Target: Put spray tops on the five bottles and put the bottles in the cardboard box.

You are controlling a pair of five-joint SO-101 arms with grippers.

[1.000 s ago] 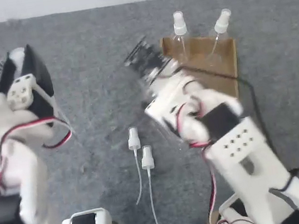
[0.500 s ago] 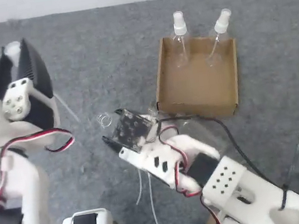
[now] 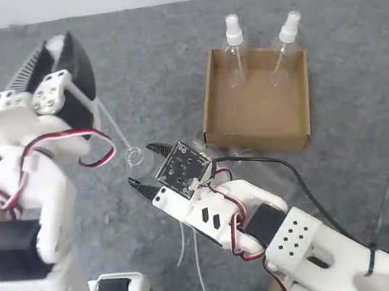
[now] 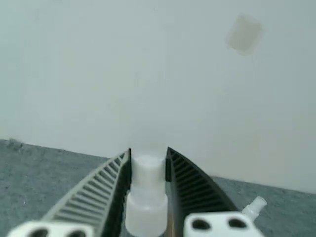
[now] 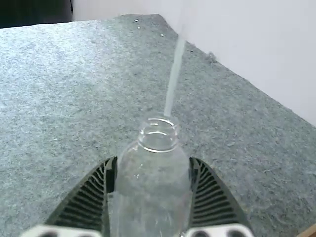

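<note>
Grey felt-like covering (image 3: 131, 67) across the whole table, plain white wall (image 4: 148, 74) behind. Upper right of the high view, there's the shallow brown cardboard box (image 3: 258, 107), two capped clear bottles (image 3: 234, 44) standing along its far edge.

Now the action. The right gripper (image 3: 145, 166), centre of the frame, is clamped around a clear plastic bottle (image 5: 150, 187), open neck pointing up and left. The left gripper (image 3: 56, 53), upper left, pinches a white spray top (image 4: 147, 187) between its ribbed fingers, nozzle end at the tips. The thin translucent dip tube (image 3: 111, 125) slants down to the bottle's mouth, and the right wrist view has its end sitting right at the rim.

This is the delicate bit. That tube is long and looks whippy; if the two arms aren't lined up, I'd expect it to bow or skid off the lip rather than feed inside. Push on with the top tilted and the cap could seat crooked on the threads, or the smooth bottle could twist in its grip.

Poses: the left arm stands tall, wrist lifted, gripper high above the table. The right arm stretches in low from the lower right, wrist angled so the bottle leans toward its partner. Beneath it, two loose thin tubes (image 3: 188, 252) lie on the covering.
</note>
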